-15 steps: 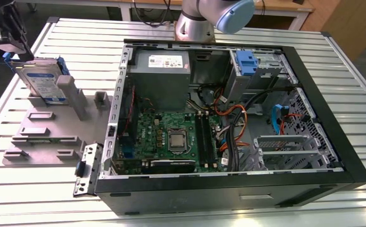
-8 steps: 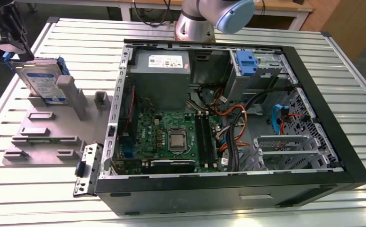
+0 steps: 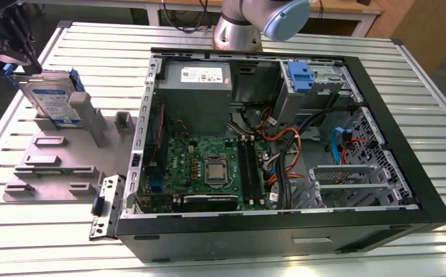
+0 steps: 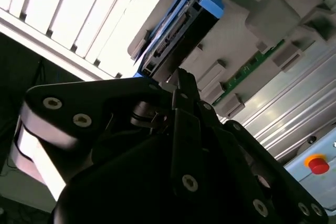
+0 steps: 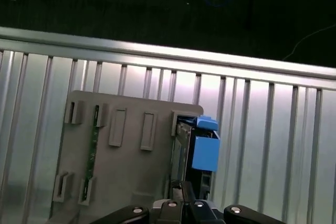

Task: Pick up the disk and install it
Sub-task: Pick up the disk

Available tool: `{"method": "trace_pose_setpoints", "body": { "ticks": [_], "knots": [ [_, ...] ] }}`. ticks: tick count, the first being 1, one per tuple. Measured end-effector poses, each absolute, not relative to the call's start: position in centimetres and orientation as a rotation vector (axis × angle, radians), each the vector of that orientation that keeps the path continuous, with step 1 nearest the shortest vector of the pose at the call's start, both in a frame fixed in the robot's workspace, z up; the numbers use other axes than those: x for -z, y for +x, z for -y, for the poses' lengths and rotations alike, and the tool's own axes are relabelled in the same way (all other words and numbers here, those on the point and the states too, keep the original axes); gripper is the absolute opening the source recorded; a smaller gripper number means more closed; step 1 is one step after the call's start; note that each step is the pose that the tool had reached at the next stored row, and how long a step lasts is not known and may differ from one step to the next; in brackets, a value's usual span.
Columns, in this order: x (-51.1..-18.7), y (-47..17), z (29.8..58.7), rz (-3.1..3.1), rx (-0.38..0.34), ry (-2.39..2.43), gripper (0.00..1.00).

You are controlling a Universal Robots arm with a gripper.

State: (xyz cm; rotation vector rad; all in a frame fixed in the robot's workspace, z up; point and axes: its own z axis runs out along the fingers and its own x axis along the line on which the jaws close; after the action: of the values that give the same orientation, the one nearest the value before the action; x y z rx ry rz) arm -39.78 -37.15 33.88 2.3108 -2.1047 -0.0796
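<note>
The disk [image 3: 53, 98] is a silver-grey drive with a white-and-blue label and blue side rails. It stands on edge in a slot of the grey holder block [image 3: 53, 167], at the exterior view's left. My gripper [image 3: 13, 56] hangs at the disk's upper far corner, right against it. In both wrist views the disk [image 4: 178, 24] [image 5: 197, 145] appears end-on with a blue rail tab on it, and the gripper [image 4: 181, 80] [image 5: 189, 190] sits at its near end. Whether it holds the disk is hidden by the gripper body.
An open computer case [image 3: 427, 202] lies on the slatted metal table, with a grey power-supply box [image 3: 195, 86], a motherboard and cables inside. A drive bay with a blue latch [image 3: 300, 78] is at its far side. A green memory stick [image 5: 94, 145] stands in the holder.
</note>
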Motion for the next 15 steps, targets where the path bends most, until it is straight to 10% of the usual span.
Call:
{"method": "trace_pose_setpoints", "body": {
  "ticks": [15],
  "knots": [
    [-33.82,-39.78,37.15,2.364,0.082,2.054,0.11]
  ]
}}
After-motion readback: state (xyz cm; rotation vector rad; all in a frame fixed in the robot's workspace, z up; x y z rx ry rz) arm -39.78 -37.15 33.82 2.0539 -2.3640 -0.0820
